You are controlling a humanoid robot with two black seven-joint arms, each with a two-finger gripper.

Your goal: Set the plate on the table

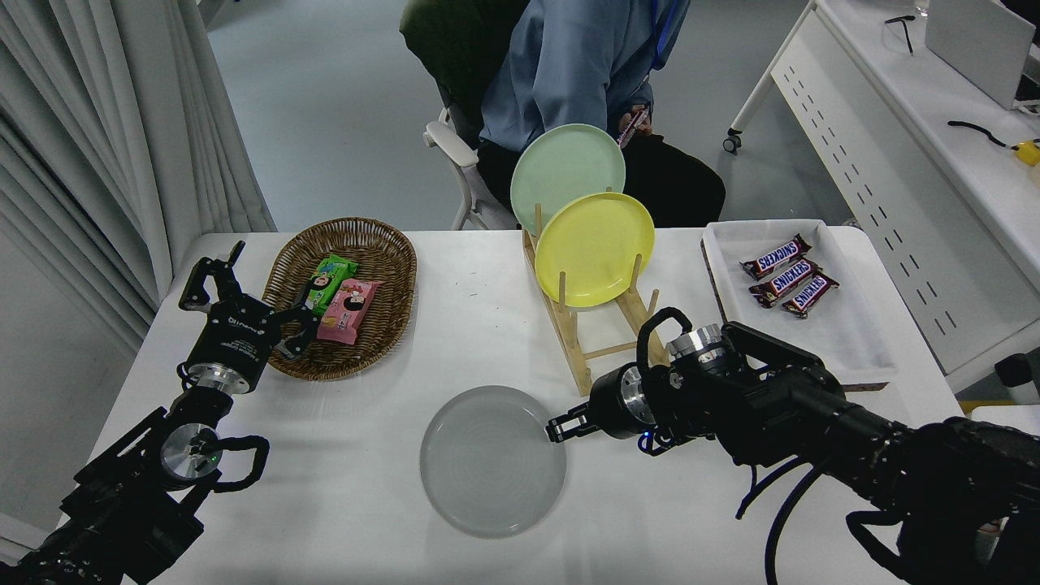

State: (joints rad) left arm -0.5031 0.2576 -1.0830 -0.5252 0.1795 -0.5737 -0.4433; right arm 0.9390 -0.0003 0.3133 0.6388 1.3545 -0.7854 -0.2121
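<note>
The light-grey plate (492, 461) lies flat on the white table (349, 487), at the front middle. My right gripper (557, 430) reaches in from the right and sits low at the plate's right rim, with its tips over the edge and closed narrowly on the rim. My left gripper (264, 284) is parked at the back left, open and empty, beside the wicker basket.
A wooden rack (578, 341) behind the plate holds a yellow plate (595, 248) and a pale green plate (566, 166). The wicker basket (390, 325) with two snack packs is at the back left. A white tray (845, 333) of Snickers bars is at the right. A person (569, 73) sits at the far side.
</note>
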